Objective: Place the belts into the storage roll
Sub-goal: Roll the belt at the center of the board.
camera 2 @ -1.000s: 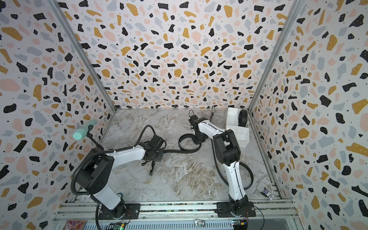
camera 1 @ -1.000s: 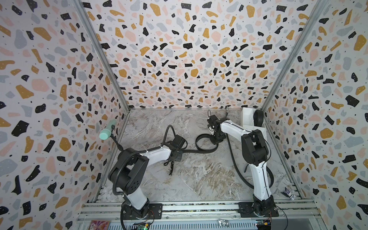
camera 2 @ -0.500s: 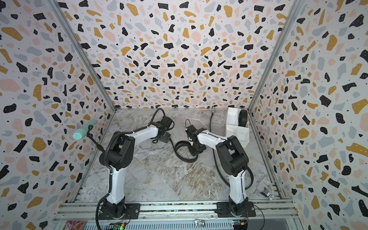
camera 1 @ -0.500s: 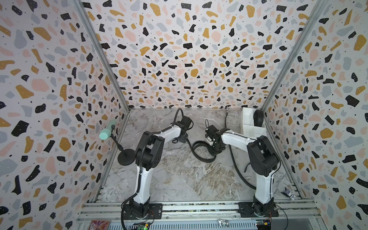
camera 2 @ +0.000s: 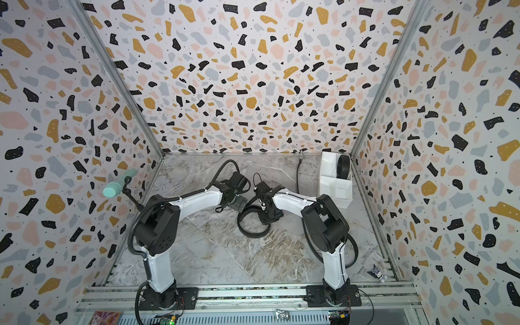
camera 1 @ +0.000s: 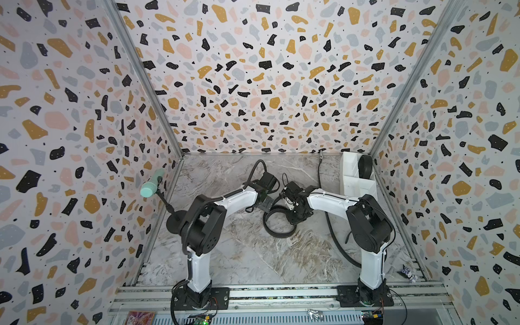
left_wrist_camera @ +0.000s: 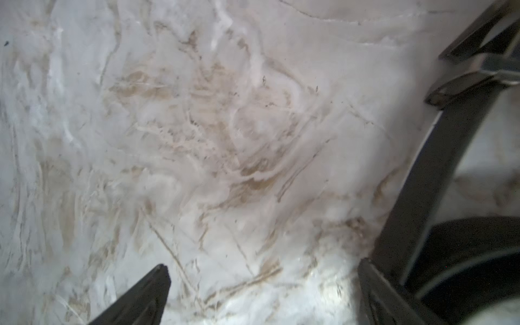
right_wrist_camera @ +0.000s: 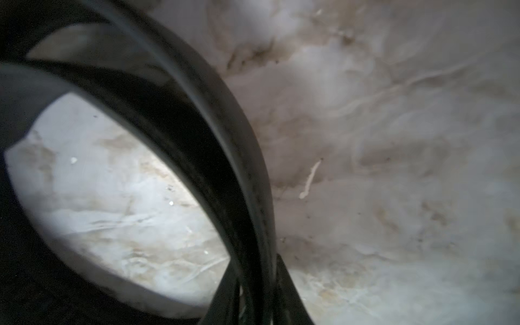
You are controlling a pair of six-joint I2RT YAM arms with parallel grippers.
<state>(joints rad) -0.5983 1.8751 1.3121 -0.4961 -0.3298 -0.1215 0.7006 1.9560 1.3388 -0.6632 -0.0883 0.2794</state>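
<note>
The belt (camera 1: 267, 225) lay as a loose, open loop on the table (camera 1: 253, 267) between the arms. I judged it far too slack for a cell of the roll (camera 1: 349, 171), which stood in the far right corner with a coiled belt (camera 1: 365, 166) already in one cell. The left gripper (left_wrist_camera: 261, 264) stood wide apart over bare table, with the belt just beside one finger (left_wrist_camera: 374, 287) and the buckle (left_wrist_camera: 478, 39) beyond. The right gripper (right_wrist_camera: 254, 267) had the loop's layers between its fingers, set close. Whether they pinched the belt or only flanked it, I could not tell. To do this step well, the loop wanted tightening first — one gripper pinning the overlap, the other drawing the buckle end round — before any lift. Otherwise it would likely spring open at the cell's rim.
</note>
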